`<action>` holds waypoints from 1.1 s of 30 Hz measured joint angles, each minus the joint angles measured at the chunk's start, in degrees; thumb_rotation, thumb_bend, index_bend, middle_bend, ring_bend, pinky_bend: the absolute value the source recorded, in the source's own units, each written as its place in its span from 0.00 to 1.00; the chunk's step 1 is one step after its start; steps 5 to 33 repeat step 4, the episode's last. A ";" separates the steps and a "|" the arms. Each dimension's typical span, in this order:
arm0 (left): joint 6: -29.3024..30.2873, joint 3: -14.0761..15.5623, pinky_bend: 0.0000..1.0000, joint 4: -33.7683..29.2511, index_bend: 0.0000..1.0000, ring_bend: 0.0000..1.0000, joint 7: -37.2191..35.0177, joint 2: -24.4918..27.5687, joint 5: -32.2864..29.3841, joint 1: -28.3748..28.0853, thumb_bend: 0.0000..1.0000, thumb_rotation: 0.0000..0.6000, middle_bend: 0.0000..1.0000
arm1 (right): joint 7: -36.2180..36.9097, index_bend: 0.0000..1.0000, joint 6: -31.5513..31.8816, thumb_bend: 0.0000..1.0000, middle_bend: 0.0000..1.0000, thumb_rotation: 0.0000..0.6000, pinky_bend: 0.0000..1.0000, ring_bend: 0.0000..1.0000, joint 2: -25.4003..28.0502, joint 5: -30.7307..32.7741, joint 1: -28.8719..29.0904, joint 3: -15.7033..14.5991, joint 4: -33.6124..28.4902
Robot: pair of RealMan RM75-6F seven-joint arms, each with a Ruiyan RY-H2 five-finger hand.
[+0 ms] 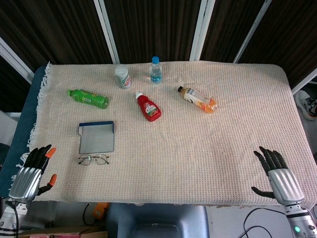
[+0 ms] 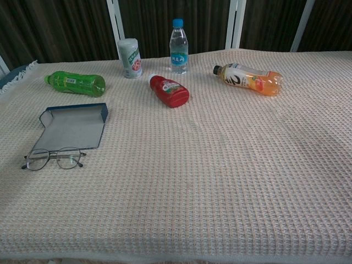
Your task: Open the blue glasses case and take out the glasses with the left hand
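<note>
The big table (image 1: 237,124) is covered with a bumpy cream cloth and fills most of the head view. The left robot hand (image 1: 30,174) sits at the lower left corner of that view, over the cloth's corner. Its fingers are spread apart and it holds nothing. The right robot hand (image 1: 278,173) sits at the lower right corner, fingers apart too, and it holds nothing. The chest view shows no hands.

The blue glasses case (image 1: 97,137) lies open and flat at the left of the frame. It looks thin and stiff, so it should not bend much. The glasses (image 1: 93,159) lie on the cloth just below the case, near it but outside it. So the job looks done.

The glasses look light and easy to break. The wire frame is thin and the lenses could get scratched. A good place to pinch them would be the middle bridge or one side arm, not the lenses.

Higher up are a green bottle (image 1: 88,98), a red ketchup bottle (image 1: 148,106), an orange juice bottle (image 1: 197,99), a water bottle (image 1: 156,70) and a white can (image 1: 122,77).
</note>
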 measured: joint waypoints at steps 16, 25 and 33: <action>3.23 1.36 0.00 2.24 0.00 0.00 -2.24 -0.57 2.70 1.74 0.39 1.00 0.00 | -0.18 0.00 0.00 0.18 0.00 1.00 0.00 0.00 -0.11 0.42 0.02 0.06 0.18; 3.23 1.36 0.00 2.24 0.00 0.00 -2.24 -0.57 2.70 1.74 0.39 1.00 0.00 | -0.18 0.00 0.00 0.18 0.00 1.00 0.00 0.00 -0.11 0.42 0.02 0.06 0.18; 3.23 1.36 0.00 2.24 0.00 0.00 -2.24 -0.57 2.70 1.74 0.39 1.00 0.00 | -0.18 0.00 0.00 0.18 0.00 1.00 0.00 0.00 -0.11 0.42 0.02 0.06 0.18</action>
